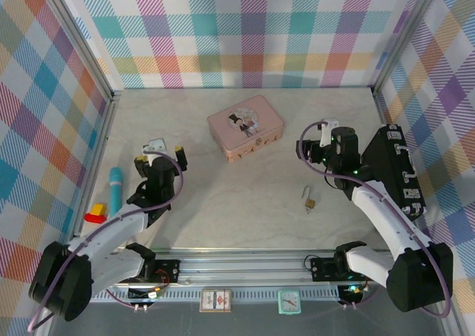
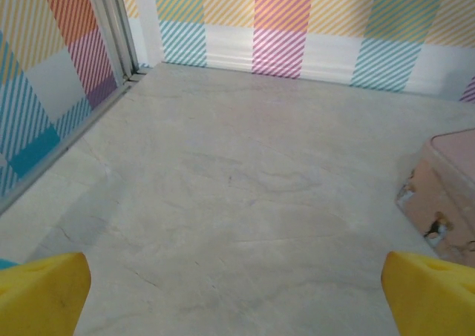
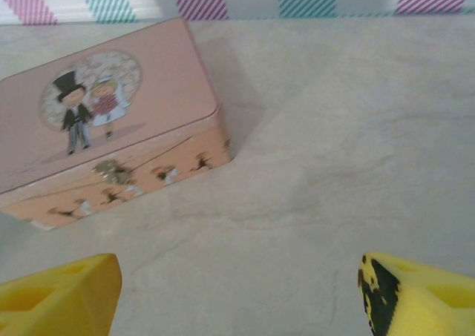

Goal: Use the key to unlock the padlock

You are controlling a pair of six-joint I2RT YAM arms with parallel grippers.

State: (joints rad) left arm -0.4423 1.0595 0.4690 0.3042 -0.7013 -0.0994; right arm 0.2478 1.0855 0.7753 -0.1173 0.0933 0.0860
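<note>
The tiny brass padlock (image 1: 309, 201) with its thin silver shackle lies on the marble table, in front of the right arm. The key is not to be made out as a separate thing at this size. My right gripper (image 1: 306, 147) hangs above the table behind the padlock and points toward the back wall; in the right wrist view the right gripper (image 3: 237, 295) is open with bare table between its yellow fingertips (image 3: 59, 291). My left gripper (image 1: 161, 158) is at the left of the table, wide open and holding nothing; the left gripper (image 2: 237, 299) faces bare table.
A pink tin (image 1: 246, 127) with a cartoon couple stands at the back centre, and the tin (image 3: 104, 121) lies to the left of the right fingers. A teal cylinder (image 1: 116, 188) and a red-and-yellow brick (image 1: 95, 216) lie at the left edge. Plaid walls enclose three sides.
</note>
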